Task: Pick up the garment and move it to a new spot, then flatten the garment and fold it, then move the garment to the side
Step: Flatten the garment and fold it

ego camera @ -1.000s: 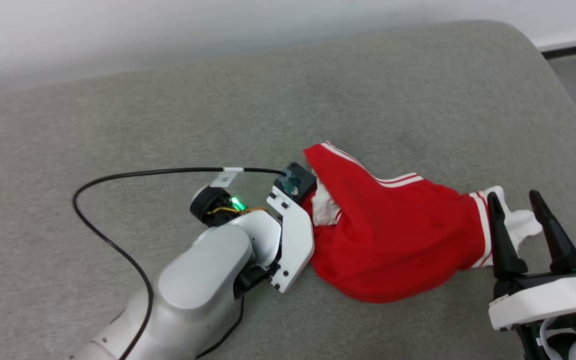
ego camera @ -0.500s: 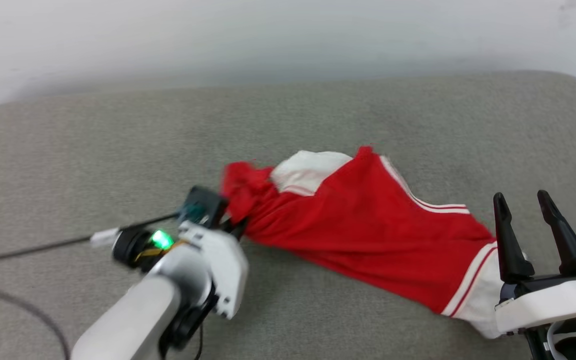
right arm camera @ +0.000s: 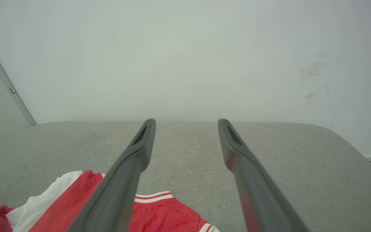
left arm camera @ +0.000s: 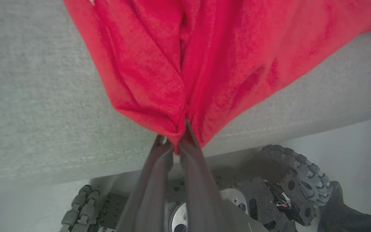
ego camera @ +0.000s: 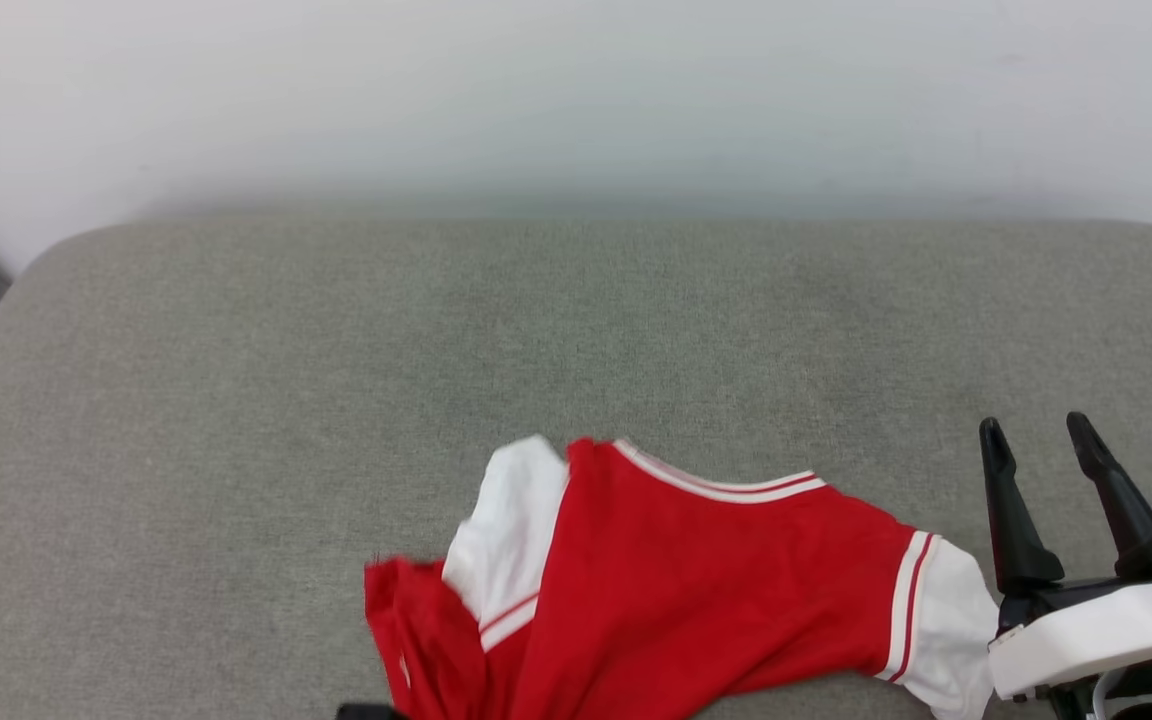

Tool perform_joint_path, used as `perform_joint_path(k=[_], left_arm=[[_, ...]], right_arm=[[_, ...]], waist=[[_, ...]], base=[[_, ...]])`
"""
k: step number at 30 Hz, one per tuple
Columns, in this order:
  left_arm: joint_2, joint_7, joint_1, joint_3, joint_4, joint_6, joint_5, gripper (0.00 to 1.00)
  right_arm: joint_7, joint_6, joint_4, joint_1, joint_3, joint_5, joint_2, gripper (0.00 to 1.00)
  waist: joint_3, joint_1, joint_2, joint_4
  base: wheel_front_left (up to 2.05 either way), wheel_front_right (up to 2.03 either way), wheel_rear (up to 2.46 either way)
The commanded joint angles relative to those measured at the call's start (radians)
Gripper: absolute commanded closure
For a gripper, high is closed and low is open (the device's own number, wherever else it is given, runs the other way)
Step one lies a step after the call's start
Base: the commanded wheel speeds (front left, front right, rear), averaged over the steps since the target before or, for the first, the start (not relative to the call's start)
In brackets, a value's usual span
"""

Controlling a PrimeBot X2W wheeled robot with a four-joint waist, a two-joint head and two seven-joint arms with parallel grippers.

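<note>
Left end effector (left arm camera: 175,141): clenched on a gathered fold of the red garment (ego camera: 696,600), fingers pressed together with cloth pinched between the tips. Ahead of those tips, fabric fanning out in deep creases and draped over the near edge of the grey cushion (ego camera: 236,400). Behind and below the same fingers, the robot's own wheeled base (left arm camera: 301,180), off the cushion.

Right end effector (ego camera: 1036,425): released, fingers spread wide, nothing between them, pointing toward the pale wall (ego camera: 576,100). Held over the right end of the cushion.

Garment relative to right end effector: to its left and slightly nearer the robot, spread along the near part of the cushion. One white sleeve (ego camera: 946,620) with red-white trim just beside the base of the left finger; contact not resolvable. Second white sleeve farther left, folded onto the red body; striped neck trim facing the wall.

Surroundings: bare cushion between garment and wall. Faint scuff marks (right arm camera: 311,74) on the wall, up and right of the right fingertips. No obstruction between the open fingers and the near sleeve.
</note>
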State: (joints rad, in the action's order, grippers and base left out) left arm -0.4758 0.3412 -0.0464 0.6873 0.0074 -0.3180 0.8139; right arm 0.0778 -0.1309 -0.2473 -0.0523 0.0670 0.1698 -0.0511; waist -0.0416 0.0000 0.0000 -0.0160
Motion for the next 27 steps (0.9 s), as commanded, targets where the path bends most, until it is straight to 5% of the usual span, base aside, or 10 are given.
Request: perform_joint_path(k=[1,2,3,16,20,27], left_arm=[[0.007,0.012,-0.029,0.009,-0.001,0.000,0.016,1.00],[0.010,0.015,-0.037,0.012,-0.006,0.003,0.022,0.68],[0.013,0.002,-0.036,0.013,-0.014,0.004,0.016,0.00],[-0.005,-0.243,0.175,-0.065,-0.090,-0.008,-0.181,0.00],[-0.030,-0.199,0.283,-0.062,-0.063,0.038,-0.197,0.00],[-0.065,-0.020,0.494,-0.034,0.055,0.185,-0.153,0.00]], right_arm=[[0.006,0.000,-0.005,-0.018,-0.002,-0.006,0.002,0.00],[0.008,0.000,-0.008,-0.018,-0.001,-0.005,0.002,0.00],[0.010,0.000,-0.012,-0.020,-0.001,-0.007,0.002,0.00],[0.032,0.000,-0.032,-0.033,-0.007,0.001,0.002,0.00],[0.035,0.000,-0.035,-0.017,-0.011,0.004,0.002,0.00],[0.021,0.000,-0.029,0.028,-0.026,0.004,0.002,0.00]], waist=[[0.018,0.0000,0.0000,-0.002],[0.022,0.0000,0.0000,-0.002],[0.026,0.0000,0.0000,-0.002],[0.037,0.0000,0.0000,0.014],[0.006,0.0000,0.0000,0.031],[-0.100,0.0000,0.0000,0.077]], base=[[0.00,0.00,0.00],[0.00,0.00,0.00],[0.00,0.00,0.00],[0.00,0.00,0.00],[0.00,0.00,0.00],[0.00,0.00,0.00]])
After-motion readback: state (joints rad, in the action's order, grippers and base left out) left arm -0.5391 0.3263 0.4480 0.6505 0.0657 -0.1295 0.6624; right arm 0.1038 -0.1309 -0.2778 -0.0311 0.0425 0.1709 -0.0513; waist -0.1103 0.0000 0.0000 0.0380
